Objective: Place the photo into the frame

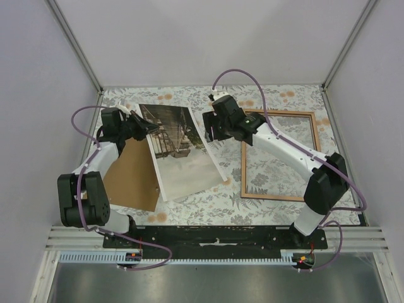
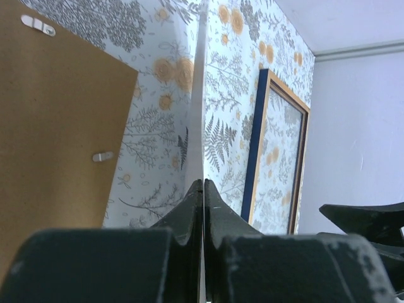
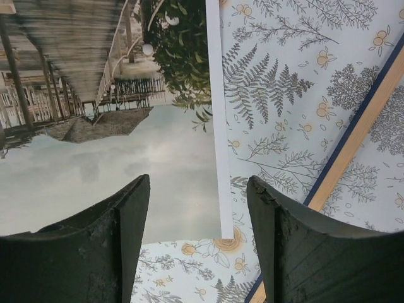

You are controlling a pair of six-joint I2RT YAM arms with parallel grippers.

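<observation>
Top view: photo [image 1: 180,151] lies skewed and picture side up between the brown backing panel [image 1: 129,180] and the frame [image 1: 243,165], its left margin overlapping the panel. Left claw [image 1: 146,128] is clamped on the photo's left edge. Right claw [image 1: 208,134] hangs spread over the far-right edge, holding nothing. Frame lies flat on the right of the counter [image 1: 271,95], with a strip of bare counter between it and the photo; the right forearm crosses above it. Left wrist: fingers [image 2: 189,208] pressed together on the sheet, seen edge-on, frame's blue rail beyond. Right wrist: fingers [image 3: 129,208] apart, straddling the white border near a corner, frame rail nearby. Judgement: pinch that border, carry the sheet level rightward, and square it to the inner rim. Enclosure walls limit far and side room.
</observation>
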